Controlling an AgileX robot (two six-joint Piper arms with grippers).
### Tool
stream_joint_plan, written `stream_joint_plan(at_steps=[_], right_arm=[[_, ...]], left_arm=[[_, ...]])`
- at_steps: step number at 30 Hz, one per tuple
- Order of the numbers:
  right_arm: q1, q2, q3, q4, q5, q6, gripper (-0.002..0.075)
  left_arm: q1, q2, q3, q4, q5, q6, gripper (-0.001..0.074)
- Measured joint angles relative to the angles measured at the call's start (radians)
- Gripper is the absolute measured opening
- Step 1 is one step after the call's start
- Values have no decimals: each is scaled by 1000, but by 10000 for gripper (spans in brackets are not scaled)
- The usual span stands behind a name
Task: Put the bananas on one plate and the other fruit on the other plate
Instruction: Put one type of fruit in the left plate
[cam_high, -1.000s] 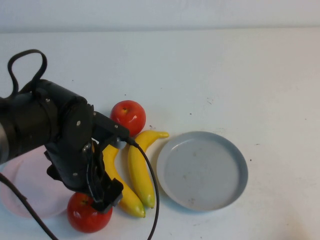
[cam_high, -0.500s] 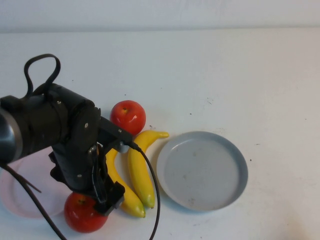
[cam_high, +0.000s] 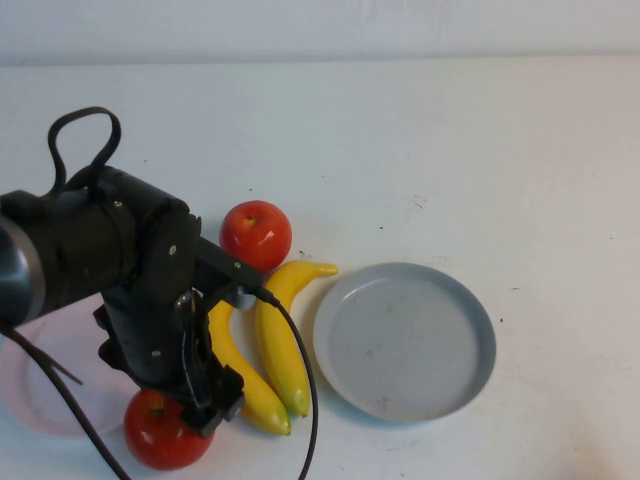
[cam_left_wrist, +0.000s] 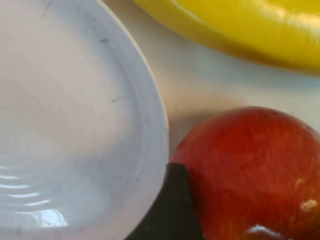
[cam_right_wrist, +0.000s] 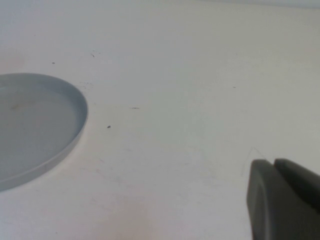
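Observation:
My left gripper (cam_high: 178, 418) is low at the front left, shut on the near red apple (cam_high: 158, 442), beside the pale pink plate (cam_high: 45, 400). In the left wrist view the apple (cam_left_wrist: 245, 170) sits against one dark finger (cam_left_wrist: 172, 210), next to the pink plate's rim (cam_left_wrist: 150, 115), with a banana (cam_left_wrist: 240, 25) beyond. The second apple (cam_high: 256, 233) lies farther back. Two yellow bananas (cam_high: 281, 345) (cam_high: 246, 378) lie side by side left of the grey-blue plate (cam_high: 405, 340). My right gripper (cam_right_wrist: 275, 172) is shut and empty over bare table, right of the grey-blue plate (cam_right_wrist: 30, 125); the high view does not show it.
The left arm's black body (cam_high: 110, 270) and its cable (cam_high: 300, 400) hide part of the pink plate and of one banana. White table (cam_high: 450, 150) stretches behind and to the right of the plates.
The left gripper has closed on the near apple. Bananas, far apple and both plates have not moved.

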Motion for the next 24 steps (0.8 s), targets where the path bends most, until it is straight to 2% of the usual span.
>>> stream_joint_plan(at_steps=[8, 14, 19, 24], right_arm=[[0, 0, 0, 0, 0, 0, -17], [0, 0, 0, 0, 0, 0, -17], [0, 0, 0, 0, 0, 0, -17], [0, 0, 0, 0, 0, 0, -17]], left_arm=[[0, 2, -27, -4, 25, 0, 575], [0, 2, -162, -31, 125, 0, 575], [4, 2, -268, -3, 140, -15, 575], [93, 16, -279, 47, 147, -39, 575]])
